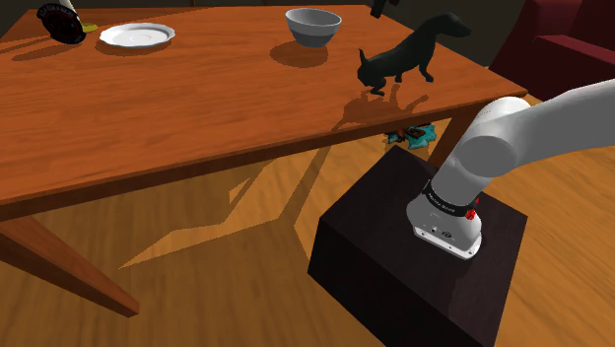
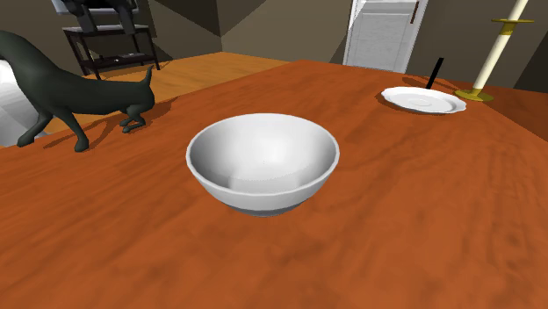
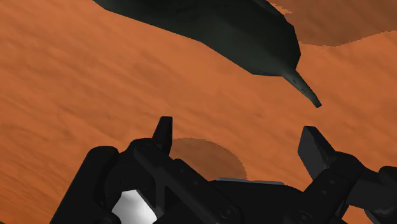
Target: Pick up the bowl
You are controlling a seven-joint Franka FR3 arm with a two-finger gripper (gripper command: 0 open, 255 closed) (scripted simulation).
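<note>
White, smooth round bowl (image 2: 263,162) upright on grained reddish wooden table (image 2: 421,228); black gripper (image 3: 238,128) wide apart, empty.

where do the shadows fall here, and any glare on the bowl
Shoulder view: the bowl and the black animal figurine throw dark shadows on the table toward that view's lower left. Second exterior view: the bowl's inside is softly shaded, no hard glare. Wrist view: a round shadow lies on the table between the open fingers.
</note>
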